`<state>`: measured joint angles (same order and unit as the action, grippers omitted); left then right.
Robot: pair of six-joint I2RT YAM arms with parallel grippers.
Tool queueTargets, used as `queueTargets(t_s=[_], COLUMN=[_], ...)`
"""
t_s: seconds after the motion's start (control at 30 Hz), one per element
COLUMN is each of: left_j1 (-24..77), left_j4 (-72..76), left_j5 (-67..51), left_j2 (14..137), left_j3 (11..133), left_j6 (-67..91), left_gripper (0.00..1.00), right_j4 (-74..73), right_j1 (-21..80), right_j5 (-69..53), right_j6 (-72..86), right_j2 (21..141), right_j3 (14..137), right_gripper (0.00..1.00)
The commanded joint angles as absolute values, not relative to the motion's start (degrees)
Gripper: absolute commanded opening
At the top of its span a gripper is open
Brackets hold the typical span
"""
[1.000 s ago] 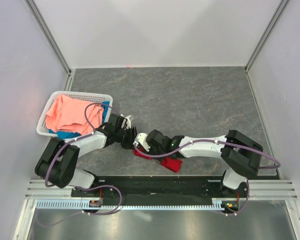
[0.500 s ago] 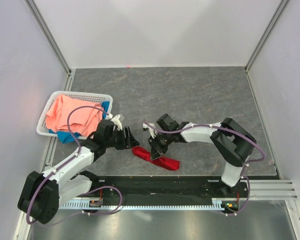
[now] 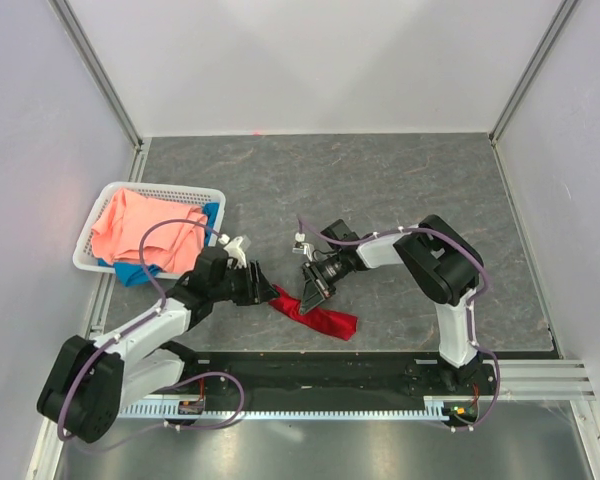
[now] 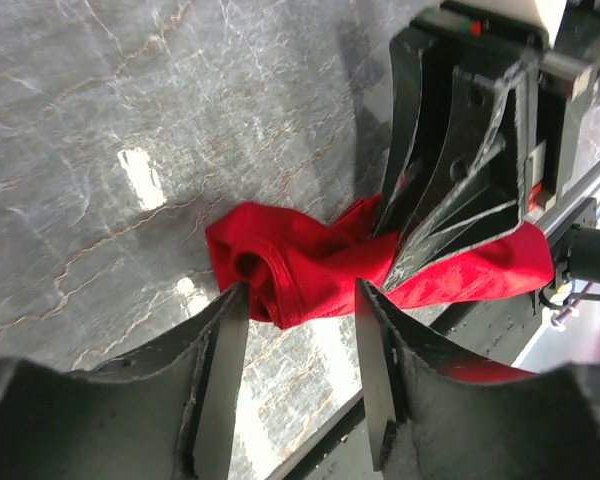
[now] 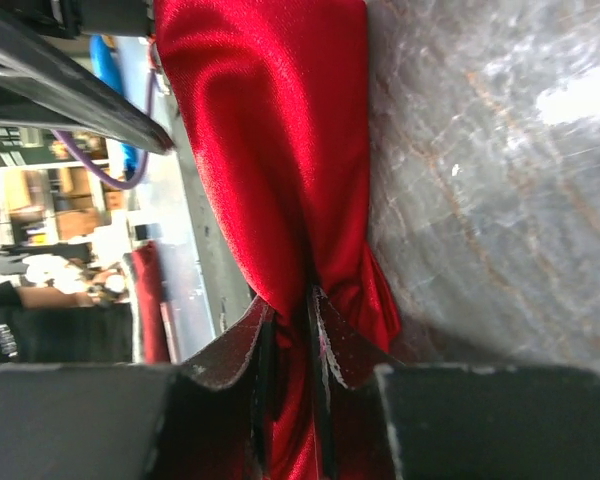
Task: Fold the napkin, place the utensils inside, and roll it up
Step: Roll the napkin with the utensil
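Napkin (image 3: 330,322) is a long, narrow folded strip, not laid flat. It sits on the desk (image 3: 380,190) close to the near edge, just beside the black base rail (image 3: 320,370), between my two hands. Right hand (image 5: 290,300) is clamped on a ridge of the cloth, with layers bulging out on both sides of the fingers. Left hand (image 4: 300,292) is open, its fingers straddling the strip's left end and gripping nothing. Main risk: if I close the left hand here it likely grabs several layers instead of one edge, so pulling apart gives a twisted rope rather than a square. Second risk: the two hands are nearly touching, and the right one's fingers fill the left wrist view, so any inward move could knock them together. Third risk: the cloth is so near the rail that a pull toward me could drag it off the desk surface. I can't see the spoon in any view, so the later step has no located target. A white basket (image 3: 170,187) with a pink cloth (image 3: 130,225) and a blue cloth (image 3: 130,268) sits far left, well clear of the napkin. The left arm's purple cable (image 3: 175,223) loops over it and could snag.
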<state>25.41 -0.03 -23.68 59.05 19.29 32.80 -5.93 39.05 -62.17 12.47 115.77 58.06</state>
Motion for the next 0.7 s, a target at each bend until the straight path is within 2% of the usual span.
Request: queueTargets(t_s=[0.0,0.1,0.3,0.37,0.4,0.5,0.67], left_j1=[25.2,25.3,25.4,25.3,25.3,25.3,25.0], left_j4=[8.7,11.6,15.6,14.9,14.1,7.4,-6.5], left_j5=[-26.3,-26.8,-25.8,-26.1,-26.2,-25.7,-25.0], left_j2=[63.4,66.4,67.8,68.0,68.2,69.3,73.7], left_j3=[17.9,17.3,17.1,17.7,18.1,21.2,29.0], left_j6=[33.4,33.7,33.2,32.9,32.7,32.3,32.2], left_gripper=[0.5,0.43,0.18,0.08,0.02,0.02,0.02], right_j4=[-3.3,-3.2,-3.8,-4.1,-5.7,-10.8,-16.2], right_j1=[37.9,37.1,36.7,36.5,36.6,36.5,37.1], right_j5=[-67.1,-67.5,-66.9,-65.3,-64.1,-57.9,-43.1], right_j6=[12.8,13.4,14.1,14.5,14.3,12.0,9.0], right_j2=[118.4,120.2,120.2,119.4,117.9,113.8,104.6], right_j3=[60.4,60.8,61.3,61.3,61.8,63.4,64.4], right_gripper=[0.22,0.22,0.25,0.31,0.4,0.55,0.63])
